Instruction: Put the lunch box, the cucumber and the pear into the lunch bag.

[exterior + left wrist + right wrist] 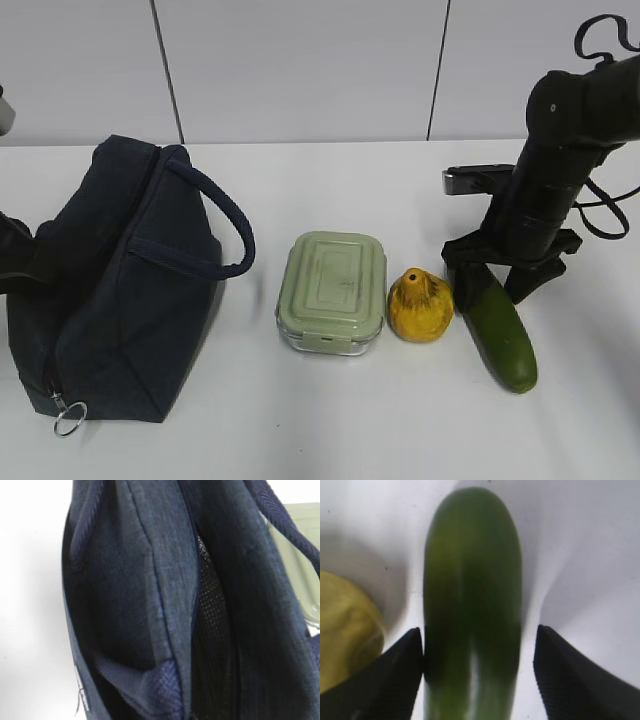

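The navy lunch bag (120,290) lies on the left of the white table, with its loop handle (225,220) toward the middle. The left wrist view looks down at the lunch bag (130,580), whose top gapes onto a black mesh lining (210,605). My left gripper (12,250) is a dark shape at the bag's left edge, and its fingers are hidden. The sage-green lunch box (333,290) sits at centre. The yellow pear (420,307) is to its right. My right gripper (488,285) is open astride the far end of the cucumber (500,330).
In the right wrist view the cucumber (472,580) runs between the black fingers (395,675), with the pear (345,625) close on the left. The bag's metal ring pull (68,418) lies near the front edge. The lunch box lid (300,550) shows beside the bag.
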{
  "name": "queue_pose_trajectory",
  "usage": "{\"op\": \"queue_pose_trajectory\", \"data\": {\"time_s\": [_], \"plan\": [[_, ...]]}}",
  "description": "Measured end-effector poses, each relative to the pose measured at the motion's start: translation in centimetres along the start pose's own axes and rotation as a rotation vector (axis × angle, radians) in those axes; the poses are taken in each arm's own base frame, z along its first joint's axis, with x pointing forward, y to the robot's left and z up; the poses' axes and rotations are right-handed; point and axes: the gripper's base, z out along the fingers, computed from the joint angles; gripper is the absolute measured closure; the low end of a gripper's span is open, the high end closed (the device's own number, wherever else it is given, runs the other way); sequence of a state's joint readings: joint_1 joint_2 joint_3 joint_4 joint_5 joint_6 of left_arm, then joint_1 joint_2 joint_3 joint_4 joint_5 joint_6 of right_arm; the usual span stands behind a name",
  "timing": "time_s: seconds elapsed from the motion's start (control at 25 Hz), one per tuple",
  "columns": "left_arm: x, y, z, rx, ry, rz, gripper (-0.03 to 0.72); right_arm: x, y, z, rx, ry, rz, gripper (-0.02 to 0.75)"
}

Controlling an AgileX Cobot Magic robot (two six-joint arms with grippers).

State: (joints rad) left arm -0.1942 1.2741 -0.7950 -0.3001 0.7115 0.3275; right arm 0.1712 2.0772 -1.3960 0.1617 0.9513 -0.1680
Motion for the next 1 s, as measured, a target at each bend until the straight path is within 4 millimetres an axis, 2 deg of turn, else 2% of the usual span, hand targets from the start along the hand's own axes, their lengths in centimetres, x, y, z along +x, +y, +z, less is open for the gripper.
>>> {"op": "queue_pose_trajectory", "data": {"time_s": [0.08, 0.12, 0.28, 0.36, 0.48, 0.6, 0.68, 0.76, 0.88, 1.0], "plan": [[0.0, 0.0, 0.0, -0.001, 0.0, 0.001, 0.704, 0.2, -0.1, 0.1, 0.011, 0.02, -0.009, 0.316], [0.0, 0.0, 0.0, -0.001, 0.0, 0.001, 0.704, 0.2, -0.1, 0.0, 0.012, 0.028, -0.009, 0.342], [0.0, 0.0, 0.0, -0.001, 0.0, 0.001, 0.704, 0.1, -0.1, -0.4, 0.016, 0.027, -0.015, 0.372], [0.0, 0.0, 0.0, -0.001, 0.0, 0.001, 0.704, -0.1, 0.1, -1.7, 0.018, -0.004, -0.013, 0.372], [0.0, 0.0, 0.0, -0.001, 0.0, 0.001, 0.704, -0.7, 0.7, -6.2, 0.019, -0.134, -0.024, 0.372], [0.0, 0.0, 0.0, -0.002, 0.001, 0.002, 0.704, -0.9, 2.5, -12.2, -0.032, -0.305, -0.034, 0.372], [0.0, 0.0, 0.0, -0.002, 0.001, 0.002, 0.704, -0.8, 4.9, -15.3, -0.107, -0.389, -0.091, 0.372], [0.0, 0.0, 0.0, -0.002, 0.001, 0.002, 0.704, -0.9, 8.5, -17.4, -0.214, -0.46, -0.185, 0.372], [0.0, 0.0, 0.0, -0.002, 0.001, 0.003, 0.704, -1.0, 15.3, -18.6, -0.404, -0.556, -0.331, 0.372], [0.0, 0.0, 0.0, -0.002, 0.001, 0.003, 0.704, -1.4, 21.1, -18.2, -0.546, -0.66, -0.442, 0.372]]}}
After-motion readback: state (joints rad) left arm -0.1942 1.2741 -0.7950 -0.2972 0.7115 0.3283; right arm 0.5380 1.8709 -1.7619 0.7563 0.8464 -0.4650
